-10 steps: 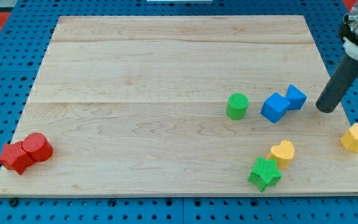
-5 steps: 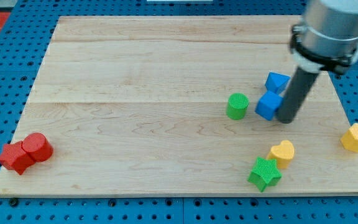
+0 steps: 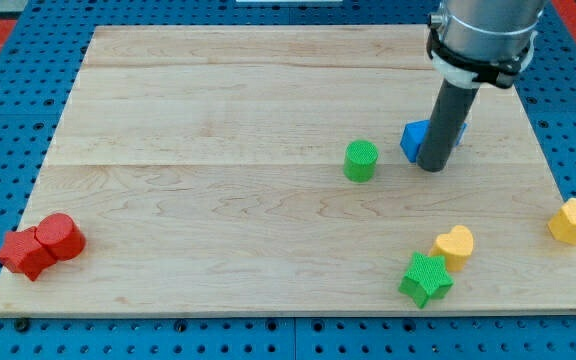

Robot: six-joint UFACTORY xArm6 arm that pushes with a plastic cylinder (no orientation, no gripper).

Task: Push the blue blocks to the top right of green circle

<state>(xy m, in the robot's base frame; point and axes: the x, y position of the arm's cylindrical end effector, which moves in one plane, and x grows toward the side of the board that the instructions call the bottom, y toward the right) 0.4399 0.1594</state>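
Nearly done, we judge: our tip (image 3: 431, 167) touches the blue blocks (image 3: 414, 140), bunched partly behind the rod, right and slightly above the green circle (image 3: 361, 160); no hand fitted; a further upward nudge remains.

Blue blocks (image 3: 413, 139) mostly behind rod (image 3: 446, 120).

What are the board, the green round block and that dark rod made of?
The board looks like pale wood, matt, with grain lines and plank seams. The green cylinder seems plastic, perhaps printed: its top shows fine ridges. The rod looks like dark matt rubber or plastic, though that is unclear; my tip sits against a blue block.
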